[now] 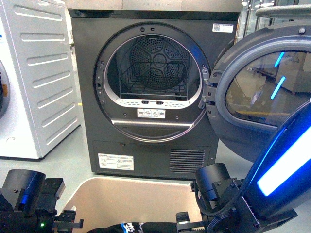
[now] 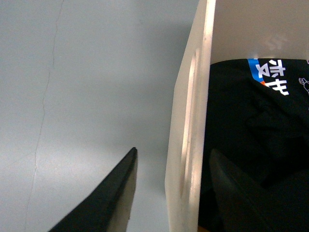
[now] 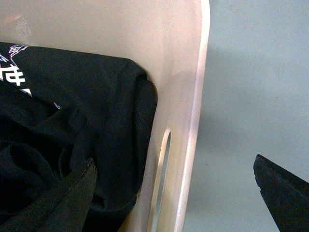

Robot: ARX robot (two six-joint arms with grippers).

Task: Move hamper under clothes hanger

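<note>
The beige hamper point(image 1: 131, 196) stands on the floor at the bottom centre of the front view, right in front of the dryer, with black clothes point(image 1: 141, 226) inside. My left gripper point(image 2: 174, 186) is open and straddles the hamper's wall point(image 2: 190, 121) at its slot handle, one finger outside, one inside over the black clothes point(image 2: 251, 121). My right gripper point(image 3: 176, 191) is open and straddles the opposite wall point(image 3: 186, 96) at its slot handle point(image 3: 161, 169). Neither gripper's jaws touch the wall. The clothes hanger is out of view.
A dark-grey dryer point(image 1: 150, 92) stands straight ahead with its round door point(image 1: 262, 92) swung open to the right. A white machine point(image 1: 36, 77) stands at the left. Grey floor point(image 2: 87, 87) lies on both outer sides of the hamper.
</note>
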